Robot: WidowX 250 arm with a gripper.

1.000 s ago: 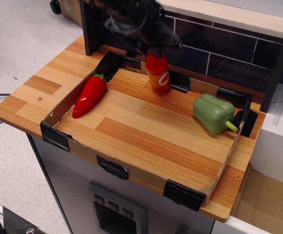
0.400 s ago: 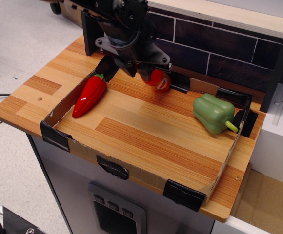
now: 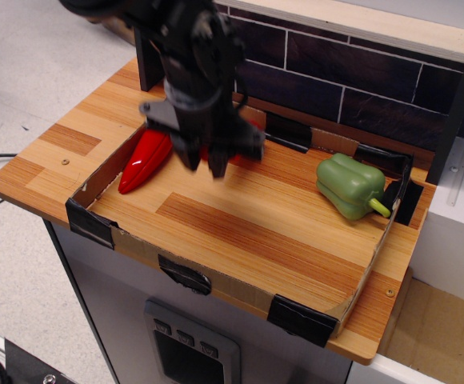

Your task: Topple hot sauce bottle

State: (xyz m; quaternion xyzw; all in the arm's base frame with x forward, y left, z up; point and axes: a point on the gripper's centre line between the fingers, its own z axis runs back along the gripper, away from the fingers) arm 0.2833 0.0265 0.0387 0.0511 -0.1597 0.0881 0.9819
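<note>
The hot sauce bottle (image 3: 236, 154) is mostly hidden behind my gripper. Only strips of glossy red show low on the tray floor at the back, so it seems to lie tipped over there. My gripper (image 3: 203, 160) hangs point-down just in front of it, over the back-left part of the tray. Its two dark fingers stand apart, with a bit of red showing between them. The bottle's label and cap are hidden.
A red chili pepper (image 3: 142, 162) lies along the left wall of the cardboard tray (image 3: 96, 186), close to my gripper's left finger. A green bell pepper (image 3: 350, 186) lies at the right. A dark brick wall (image 3: 352, 76) stands behind the tray.
The bottle stood upright a second ago, then tilted, and now lies low behind my gripper. My gripper has moved forward, left and down, and its fingers have spread.
</note>
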